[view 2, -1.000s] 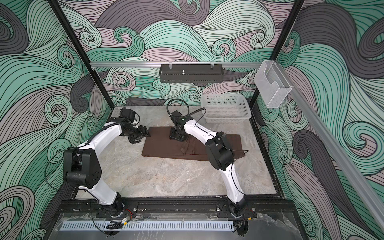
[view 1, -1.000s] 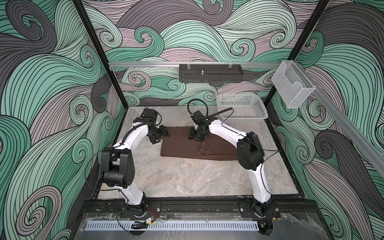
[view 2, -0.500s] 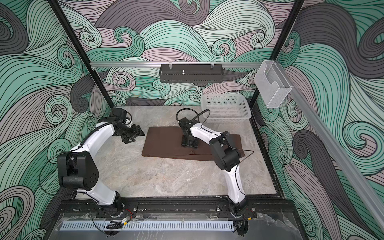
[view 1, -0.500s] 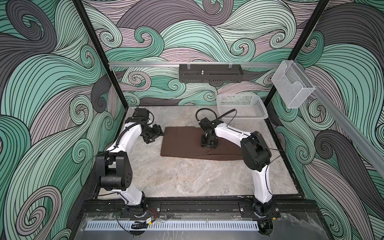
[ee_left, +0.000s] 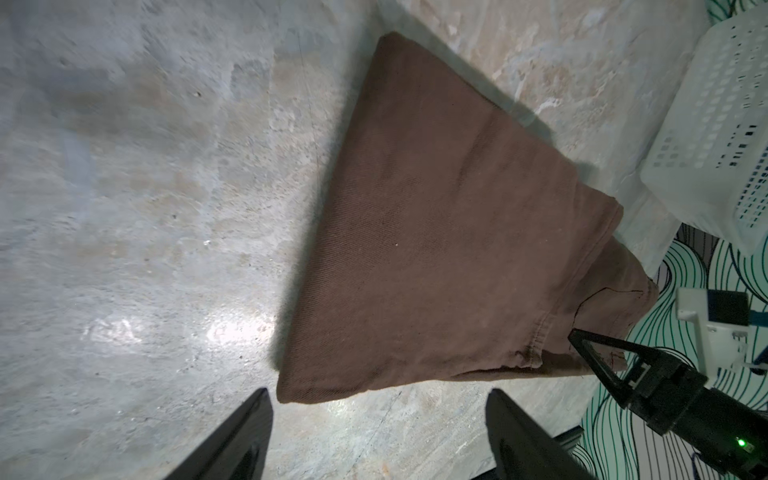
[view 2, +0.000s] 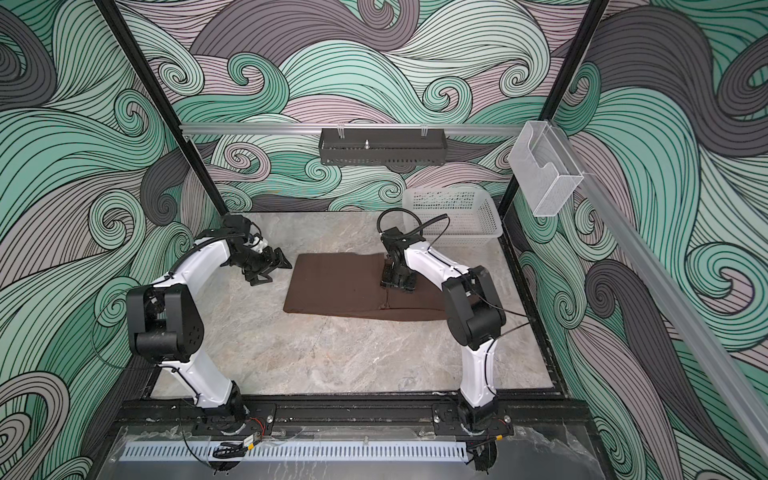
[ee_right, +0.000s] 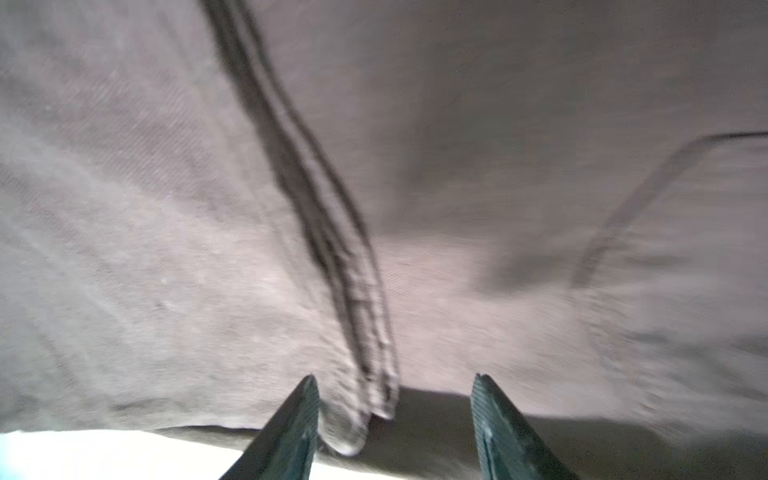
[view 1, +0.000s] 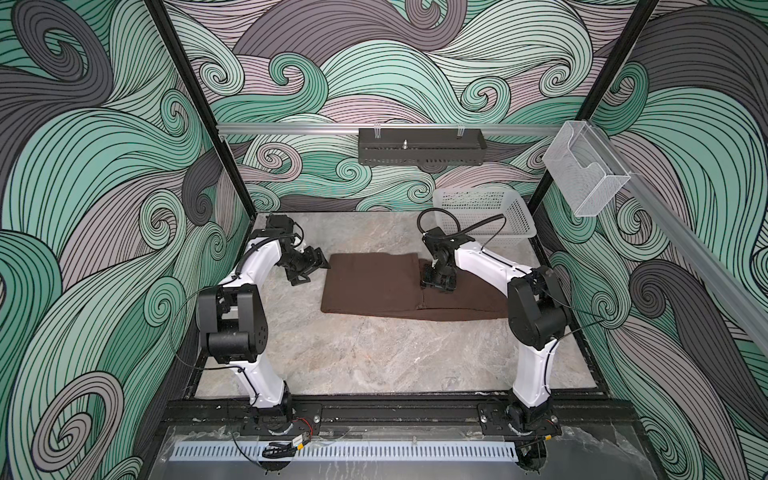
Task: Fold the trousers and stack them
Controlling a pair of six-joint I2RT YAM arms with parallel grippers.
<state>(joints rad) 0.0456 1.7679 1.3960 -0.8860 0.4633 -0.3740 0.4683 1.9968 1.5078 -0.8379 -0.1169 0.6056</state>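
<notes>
Where the marble table (view 1: 374,365) spreads between both arms, the trousers (view 1: 374,286) lie flat toward 12 o'clock of its centre, one end folded over the rest. White basket (view 1: 511,226) — at the 1 o'clock corner. Left gripper (ee_left: 378,392): jaws apart, empty, beside the trousers' 9 o'clock edge. Right gripper (ee_right: 394,378): jaws apart, astride the folded hem — not clamped.

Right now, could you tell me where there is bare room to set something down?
The widest bare tabletop lies between the trousers' near edge and the front rail. A smaller strip runs behind the trousers, between the left arm and the basket. Crowded: the far right corner, with basket, right arm and trousers.
</notes>
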